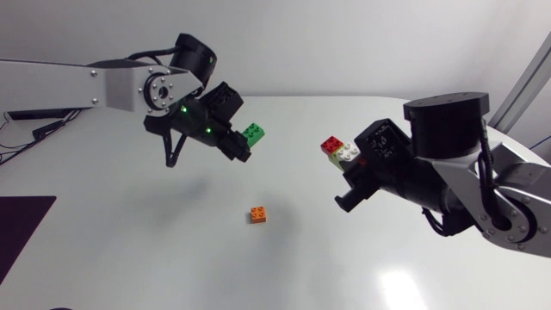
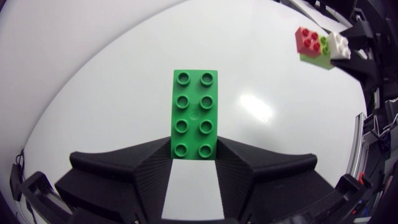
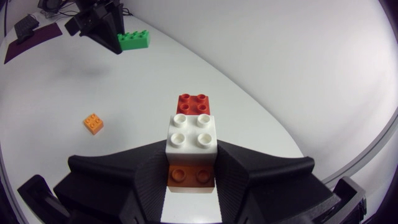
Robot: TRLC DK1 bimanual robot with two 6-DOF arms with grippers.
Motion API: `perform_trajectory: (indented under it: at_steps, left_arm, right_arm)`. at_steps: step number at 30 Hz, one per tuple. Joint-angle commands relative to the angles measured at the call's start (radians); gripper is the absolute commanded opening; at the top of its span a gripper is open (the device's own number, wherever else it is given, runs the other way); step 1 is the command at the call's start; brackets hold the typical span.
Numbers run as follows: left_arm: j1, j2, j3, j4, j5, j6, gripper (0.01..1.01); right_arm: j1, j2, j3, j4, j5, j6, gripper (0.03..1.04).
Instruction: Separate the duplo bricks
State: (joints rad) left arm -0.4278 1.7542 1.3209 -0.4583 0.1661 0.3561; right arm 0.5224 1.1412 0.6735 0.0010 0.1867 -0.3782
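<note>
Between the matte black wedge fingers of my left gripper [image 2: 194,157] sits a long green plastic brick [image 2: 194,115], glossy, with eight round studs. It is clamped at one end, above the smooth white table [image 1: 129,250]. My right gripper [image 3: 191,169] clasps a stack of red, white and lime studded bricks [image 3: 193,134] from both sides. A small orange square brick [image 1: 258,214] lies on the table, between the two grippers and apart from both.

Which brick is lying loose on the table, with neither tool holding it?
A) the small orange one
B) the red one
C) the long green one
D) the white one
A: the small orange brick lies alone on the table, while the left tool holds the green brick and the right tool holds the stacked bricks, red and white among them.
</note>
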Motion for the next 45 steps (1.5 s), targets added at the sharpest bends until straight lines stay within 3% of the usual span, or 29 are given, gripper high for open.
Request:
perform_trajectory:
  at_steps: [1, 10, 16, 31, 34, 45]
  left_arm:
    - [0.017, 0.024, -0.06, -0.008, -0.011, 0.055, 0.297]
    - [0.026, 0.091, -0.21, 0.047, -0.068, 0.084, 0.305]
    - [0.031, 0.133, -0.284, 0.106, -0.076, 0.093, 0.308]
    - [0.035, 0.166, -0.336, 0.165, -0.086, 0.103, 0.343]
    - [0.032, 0.16, -0.336, 0.164, -0.088, 0.103, 0.507]
    - [0.035, 0.074, -0.347, 0.148, -0.088, 0.106, 0.849]
  right_arm:
    - [-0.002, -0.009, -0.015, -0.009, -0.001, -0.008, 0.15]
    - [0.005, -0.018, -0.005, -0.032, -0.006, -0.005, 0.15]
    - [0.004, -0.06, -0.003, -0.061, -0.085, 0.002, 0.15]
    - [-0.041, -0.092, 0.02, -0.113, -0.262, 0.038, 0.15]
    - [-0.07, -0.095, 0.018, -0.118, -0.299, 0.041, 0.15]
    - [-0.071, -0.118, -0.003, -0.116, -0.308, 0.042, 0.15]
